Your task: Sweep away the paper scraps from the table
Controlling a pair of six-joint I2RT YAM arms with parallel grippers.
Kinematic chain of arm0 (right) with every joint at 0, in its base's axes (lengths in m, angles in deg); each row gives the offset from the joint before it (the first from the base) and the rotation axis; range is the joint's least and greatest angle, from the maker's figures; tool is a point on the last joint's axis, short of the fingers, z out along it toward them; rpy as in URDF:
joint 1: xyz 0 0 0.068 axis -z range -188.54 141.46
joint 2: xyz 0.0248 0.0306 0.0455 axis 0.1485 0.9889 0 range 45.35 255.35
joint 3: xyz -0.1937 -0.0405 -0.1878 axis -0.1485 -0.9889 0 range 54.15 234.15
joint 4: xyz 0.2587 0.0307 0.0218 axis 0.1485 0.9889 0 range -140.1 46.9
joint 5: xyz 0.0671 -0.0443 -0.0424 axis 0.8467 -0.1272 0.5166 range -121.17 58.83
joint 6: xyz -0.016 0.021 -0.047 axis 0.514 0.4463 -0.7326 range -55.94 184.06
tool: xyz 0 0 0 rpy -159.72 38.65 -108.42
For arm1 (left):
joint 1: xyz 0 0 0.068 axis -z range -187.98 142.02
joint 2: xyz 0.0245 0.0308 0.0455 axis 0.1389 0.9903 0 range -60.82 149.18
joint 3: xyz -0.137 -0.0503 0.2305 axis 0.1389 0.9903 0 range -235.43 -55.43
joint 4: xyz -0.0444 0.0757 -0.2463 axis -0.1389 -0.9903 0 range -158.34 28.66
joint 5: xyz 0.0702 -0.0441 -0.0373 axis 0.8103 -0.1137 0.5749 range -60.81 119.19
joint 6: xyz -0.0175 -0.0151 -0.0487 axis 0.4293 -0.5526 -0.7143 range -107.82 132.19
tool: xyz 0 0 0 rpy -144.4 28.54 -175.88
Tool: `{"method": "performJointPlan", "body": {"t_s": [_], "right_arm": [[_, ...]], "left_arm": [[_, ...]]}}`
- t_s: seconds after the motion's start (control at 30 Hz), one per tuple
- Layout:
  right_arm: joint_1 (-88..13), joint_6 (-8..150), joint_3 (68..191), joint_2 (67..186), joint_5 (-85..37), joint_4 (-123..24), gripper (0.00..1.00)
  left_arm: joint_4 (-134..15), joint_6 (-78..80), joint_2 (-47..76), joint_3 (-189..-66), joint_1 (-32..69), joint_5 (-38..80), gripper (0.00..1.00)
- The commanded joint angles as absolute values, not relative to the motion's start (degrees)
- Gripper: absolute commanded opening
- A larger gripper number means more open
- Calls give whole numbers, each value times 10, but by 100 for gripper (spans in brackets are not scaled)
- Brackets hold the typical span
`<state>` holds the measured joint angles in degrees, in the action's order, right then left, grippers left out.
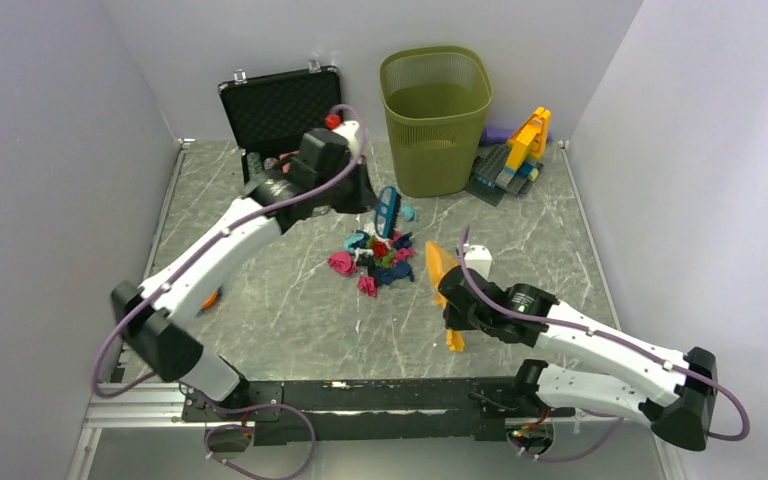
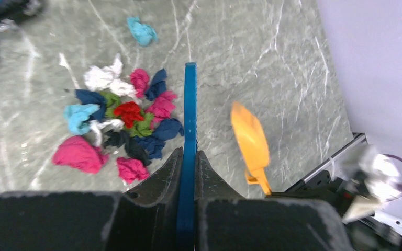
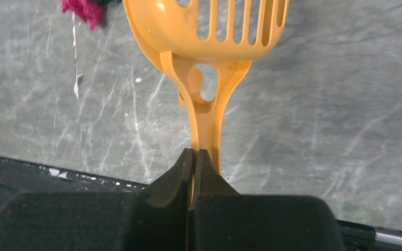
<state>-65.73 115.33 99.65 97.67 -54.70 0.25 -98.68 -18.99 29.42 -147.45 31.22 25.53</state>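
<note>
Clamps a blue paddle (image 2: 190, 104) edge-on in the tightly closed left gripper (image 2: 188, 157). Pinches the orange slotted scoop (image 3: 209, 31) by its handle in the fully closed right gripper (image 3: 194, 157). Locates the paper scraps (image 2: 125, 117) heaped on the table (image 2: 272, 63), ahead-left of both grippers, just beside the paddle.

Top view: high behind the arm bases (image 1: 380, 405), overlooking the whole table (image 1: 290, 310). Wrist views: close above it, angled downward. All three share the orange scoop (image 1: 438, 262).

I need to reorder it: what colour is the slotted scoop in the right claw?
The scoop is orange-yellow; the right wrist view shows it best.
</note>
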Motion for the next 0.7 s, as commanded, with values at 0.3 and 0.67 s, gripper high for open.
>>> {"method": "performJointPlan", "body": {"t_s": [0.3, 0.67], "right_arm": [[-663, 1063, 888, 1035, -188, -410, 0], [-662, 1162, 795, 1081, -29, -670, 0]], "left_arm": [[-1092, -137, 45, -1346, 235, 323, 0], [-1145, -130, -65, -1277, 231, 350, 0]]}}
